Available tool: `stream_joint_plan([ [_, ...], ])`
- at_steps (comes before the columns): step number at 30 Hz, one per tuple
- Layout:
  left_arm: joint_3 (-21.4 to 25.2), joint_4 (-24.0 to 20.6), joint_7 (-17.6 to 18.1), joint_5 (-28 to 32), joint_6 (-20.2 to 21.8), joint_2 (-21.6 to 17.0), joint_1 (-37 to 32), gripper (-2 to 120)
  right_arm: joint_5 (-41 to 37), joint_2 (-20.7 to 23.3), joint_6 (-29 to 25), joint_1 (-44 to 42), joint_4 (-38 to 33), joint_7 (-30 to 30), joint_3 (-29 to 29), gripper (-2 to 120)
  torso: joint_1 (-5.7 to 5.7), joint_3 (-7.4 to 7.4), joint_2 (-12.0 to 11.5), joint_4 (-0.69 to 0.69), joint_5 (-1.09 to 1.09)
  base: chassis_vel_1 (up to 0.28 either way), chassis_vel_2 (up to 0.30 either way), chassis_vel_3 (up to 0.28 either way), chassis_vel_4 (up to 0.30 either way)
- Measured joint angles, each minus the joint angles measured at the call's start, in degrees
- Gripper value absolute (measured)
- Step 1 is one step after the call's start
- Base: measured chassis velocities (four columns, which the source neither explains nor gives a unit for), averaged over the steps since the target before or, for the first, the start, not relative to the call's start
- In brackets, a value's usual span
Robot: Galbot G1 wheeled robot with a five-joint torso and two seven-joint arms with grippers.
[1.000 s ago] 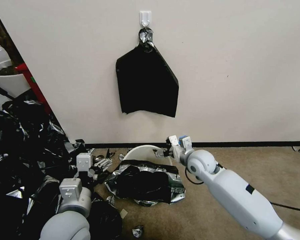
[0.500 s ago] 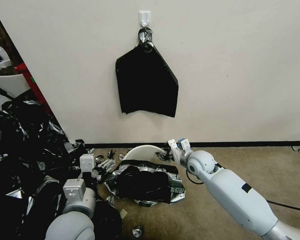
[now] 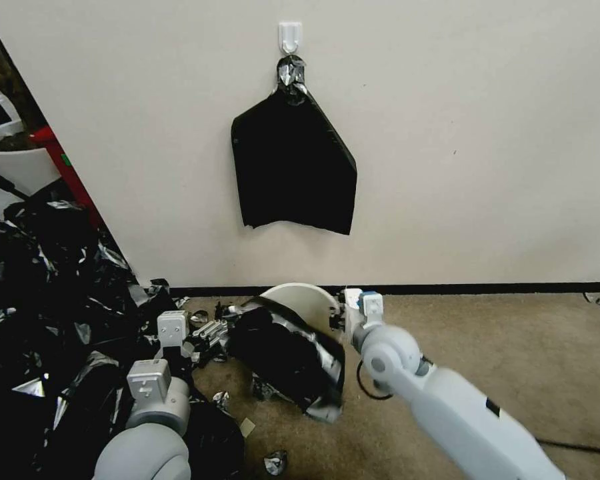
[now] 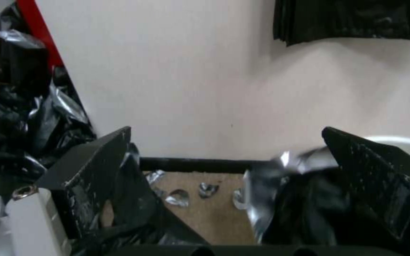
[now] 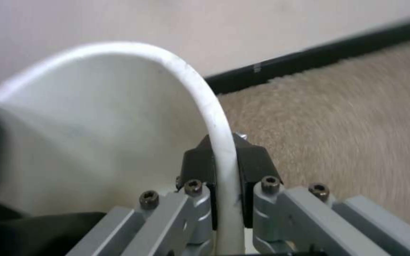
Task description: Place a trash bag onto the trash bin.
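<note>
Right tool (image 5: 225, 167): clamped on the rim of the trash bin (image 5: 119, 117), one finger inside the wall, one outside. The bin is tilted on the carpet (image 3: 513, 347) near the wall's black baseboard (image 3: 487, 289), its mouth turned up toward the wall.

Left tool (image 4: 224, 177): fingers spread apart, nothing clamped between them. The trash bag (image 3: 283, 350), glossy black and wrinkled, lies draped over the bin's near side, just beside this tool and partly behind one finger in the left wrist view. A heap of black bags (image 3: 40, 293) sits on the tool's far side from the bin.
</note>
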State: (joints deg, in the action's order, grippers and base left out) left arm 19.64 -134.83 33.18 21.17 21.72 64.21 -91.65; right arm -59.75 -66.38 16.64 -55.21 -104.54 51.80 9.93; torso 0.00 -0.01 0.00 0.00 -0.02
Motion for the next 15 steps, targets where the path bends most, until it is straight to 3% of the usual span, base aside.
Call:
stream_joint_plan([
  [2,-0.3,0.9,0.0,0.0,-0.1,0.0,0.5,100,-0.1,-3.6,-7.2,-3.9,-2.2,4.3,-1.2,7,0.00,0.00,0.0,0.00,0.01,0.000,0.000,0.000,0.000],
  [4,-0.5,1.2,0.0,0.0,-0.1,0.0,0.8,100,0.4,-4.9,-8.7,-5.1,-2.8,5.4,-1.5,7,0.00,0.00,0.0,0.00,0.01,0.000,0.000,0.000,0.000],
  [6,-1.2,2.3,0.0,0.1,-0.1,0.3,1.7,100,4.8,-9.7,-12.4,-8.5,-3.2,8.2,-2.6,7,0.00,0.00,0.0,0.00,0.01,0.000,0.000,0.000,0.000],
  [13,-2.3,3.5,0.0,0.1,-0.1,1.4,2.3,100,14.0,-17.7,-14.4,-10.8,0.6,10.0,-5.9,7,0.00,0.00,0.0,0.00,0.00,0.000,0.000,0.000,0.000],
  [15,-2.3,3.6,0.0,0.1,-0.1,1.5,2.2,100,14.7,-18.2,-14.2,-11.1,0.6,9.7,-6.0,7,0.00,0.00,0.0,0.01,0.01,0.000,0.000,0.000,0.000],
])
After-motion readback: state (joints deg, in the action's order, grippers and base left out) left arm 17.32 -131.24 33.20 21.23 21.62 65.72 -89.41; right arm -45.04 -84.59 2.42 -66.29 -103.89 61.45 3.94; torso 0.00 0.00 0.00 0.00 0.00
